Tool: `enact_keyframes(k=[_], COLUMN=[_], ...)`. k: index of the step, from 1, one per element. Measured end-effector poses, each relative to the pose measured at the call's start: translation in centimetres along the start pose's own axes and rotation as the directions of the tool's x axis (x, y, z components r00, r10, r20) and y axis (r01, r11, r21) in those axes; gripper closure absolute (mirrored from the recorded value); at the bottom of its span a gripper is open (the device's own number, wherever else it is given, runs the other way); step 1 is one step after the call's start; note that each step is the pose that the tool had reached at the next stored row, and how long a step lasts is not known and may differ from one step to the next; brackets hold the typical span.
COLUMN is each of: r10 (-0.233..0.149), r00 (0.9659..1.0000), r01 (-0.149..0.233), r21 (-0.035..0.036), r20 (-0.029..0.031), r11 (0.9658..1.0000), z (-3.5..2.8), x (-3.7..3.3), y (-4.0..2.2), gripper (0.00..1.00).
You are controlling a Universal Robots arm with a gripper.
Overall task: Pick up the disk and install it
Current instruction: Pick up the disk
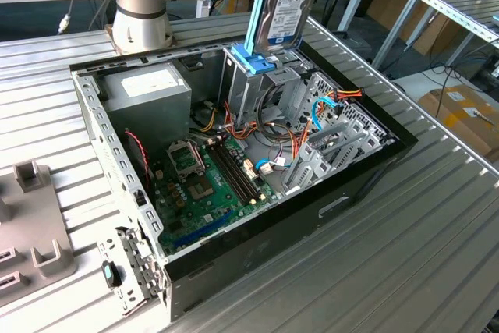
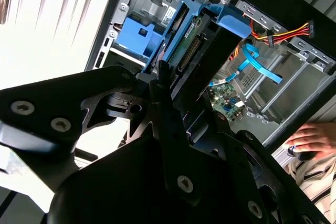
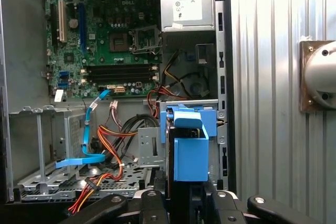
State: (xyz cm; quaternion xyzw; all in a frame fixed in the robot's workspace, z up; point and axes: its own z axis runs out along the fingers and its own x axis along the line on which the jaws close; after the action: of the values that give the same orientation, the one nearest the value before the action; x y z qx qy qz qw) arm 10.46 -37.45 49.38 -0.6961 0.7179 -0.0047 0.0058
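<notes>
The disk [image 1: 286, 7], silver with a white and blue label and blue side rails, stands on edge over the metal drive cage [image 1: 248, 90] at the back of the open computer case [image 1: 352, 186]. Its lower end sits right at the cage's blue latch [image 1: 251, 60]. In both wrist views my gripper [image 2: 185, 100] is shut on the disk [image 2: 192, 51], with black fingers [image 2: 160, 80] on either side of it. The first wrist view looks down along the disk's blue rail [image 3: 189, 153] into the cage opening, with my gripper [image 3: 185, 203] in the foreground.
Inside the case lie a grey power-supply box [image 1: 148, 87], the green motherboard [image 1: 204, 185] and loose orange and blue cables [image 1: 323, 107]. The arm's base [image 1: 140, 9] stands behind the case. Grey fixtures [image 1: 31, 216] rest on the table at the exterior view's left. A person's hand [image 2: 314, 137] shows beyond the case in the second wrist view.
</notes>
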Motion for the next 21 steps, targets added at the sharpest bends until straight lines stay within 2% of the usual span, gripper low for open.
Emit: enact_keyframes(k=[14,16,21], r10=[0.000,0.000,0.000], r00=[1.0000,1.0000,1.0000], r01=[0.000,0.000,0.000], r21=[0.0000,0.0000,0.0000], r20=[0.0001,-0.0002,0.0000], r11=[1.0000,1.0000,1.0000], z=[0.01,-0.01,0.00], x=[0.05,0.20,1.12], y=[-0.08,-0.10,-0.14], gripper=[0.65,0.65,0.65])
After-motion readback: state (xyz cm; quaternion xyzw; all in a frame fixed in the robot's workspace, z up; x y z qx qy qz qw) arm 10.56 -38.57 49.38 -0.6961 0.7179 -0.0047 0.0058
